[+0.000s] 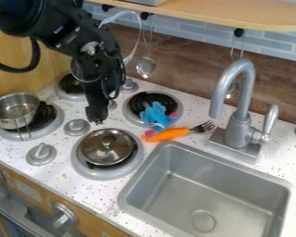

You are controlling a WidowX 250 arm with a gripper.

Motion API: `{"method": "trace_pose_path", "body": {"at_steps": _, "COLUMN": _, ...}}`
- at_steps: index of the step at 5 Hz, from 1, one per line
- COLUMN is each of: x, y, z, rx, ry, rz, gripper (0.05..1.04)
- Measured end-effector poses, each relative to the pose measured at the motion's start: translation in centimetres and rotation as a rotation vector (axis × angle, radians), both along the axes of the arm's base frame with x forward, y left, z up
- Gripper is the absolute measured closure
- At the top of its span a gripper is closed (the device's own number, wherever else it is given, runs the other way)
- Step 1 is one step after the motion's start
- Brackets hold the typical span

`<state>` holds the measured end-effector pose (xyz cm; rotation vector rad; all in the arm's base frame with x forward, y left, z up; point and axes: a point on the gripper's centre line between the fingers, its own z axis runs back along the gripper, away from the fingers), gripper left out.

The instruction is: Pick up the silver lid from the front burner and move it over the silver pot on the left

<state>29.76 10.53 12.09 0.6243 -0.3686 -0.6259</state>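
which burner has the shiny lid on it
The burner nearest the camera, beside the sink; the shiny lid sets it apart, while the pot sits on another.

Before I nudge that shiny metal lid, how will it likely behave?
The lid is probably stiff, being metal. Its smooth surface may be slippery, though the middle knob should offer some grip. Sitting low, it might slide across the burner rather than tip.

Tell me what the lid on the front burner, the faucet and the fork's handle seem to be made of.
Lid: looks like polished metal, given its dark, mirror-like reflections, though tinted glass is possible.
Faucet: matte gray, softly shaded without sharp reflections; painted plastic or brushed metal.
Fork's handle: probably smooth plastic, judging by its solid, bright orange color.
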Motion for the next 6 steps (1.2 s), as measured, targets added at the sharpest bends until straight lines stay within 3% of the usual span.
{"method": "trace_pose_path", "body": {"at_steps": 1, "x": -0.2, "y": -0.1, "z": -0.7, "rx": -0.004, "ry": 0.023, "rz": -0.002, "gripper": 0.082}}
{"method": "trace_pose_path", "body": {"at_steps": 2, "x": 0.3, "y": 0.8, "z": -2.9, "rx": -0.004, "ry": 0.075, "rz": 0.014, "gripper": 0.081}}
{"method": "trace_pose_path", "body": {"at_steps": 3, "x": 1.6, "y": 2.0, "z": -4.4, "rx": -0.032, "ry": 0.079, "rz": 0.025, "gripper": 0.081}}
{"method": "trace_pose_path", "body": {"at_steps": 4, "x": 2.8, "y": 3.3, "z": -6.6, "rx": -0.121, "ry": 0.105, "rz": 0.026, "gripper": 0.082}}
{"method": "trace_pose_path", "body": {"at_steps": 5, "x": 3.4, "y": 4.2, "z": -7.5, "rx": -0.156, "ry": 0.099, "rz": 0.042, "gripper": 0.082}}
{"method": "trace_pose_path", "body": {"at_steps": 6, "x": 3.3, "y": 4.4, "z": -7.5, "rx": -0.157, "ry": 0.101, "rz": 0.044, "gripper": 0.082}}
